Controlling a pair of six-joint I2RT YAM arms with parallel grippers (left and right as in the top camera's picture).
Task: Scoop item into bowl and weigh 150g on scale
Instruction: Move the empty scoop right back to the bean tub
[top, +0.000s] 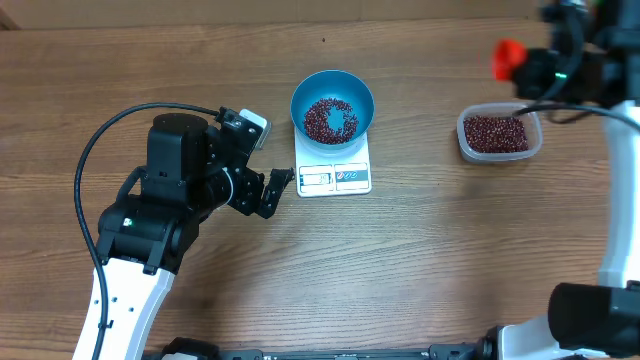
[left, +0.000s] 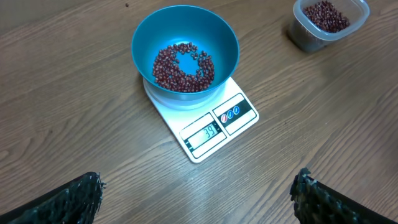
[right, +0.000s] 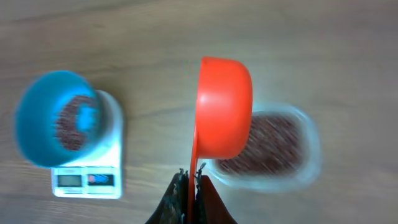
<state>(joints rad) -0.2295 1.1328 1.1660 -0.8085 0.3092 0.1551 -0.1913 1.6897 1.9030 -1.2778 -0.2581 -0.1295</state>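
The blue bowl (top: 333, 105) stands on the white scale (top: 334, 178) and holds a ring of red-brown beans (left: 183, 67), the item. More beans fill a clear plastic tub (top: 499, 135) at the right. My right gripper (right: 191, 176) is shut on the handle of an orange scoop (right: 224, 115), which hangs on its side above the tub (right: 273, 149). In the overhead view the scoop (top: 508, 58) shows as a red spot left of the right arm. My left gripper (top: 275, 192) stands open just left of the scale, nothing between its fingers (left: 74, 196).
The scale's display (left: 205, 132) faces the left wrist camera. Bare wooden table (top: 420, 260) spreads in front of the scale and between scale and tub. The left arm's black cable (top: 100, 150) loops over the table's left part.
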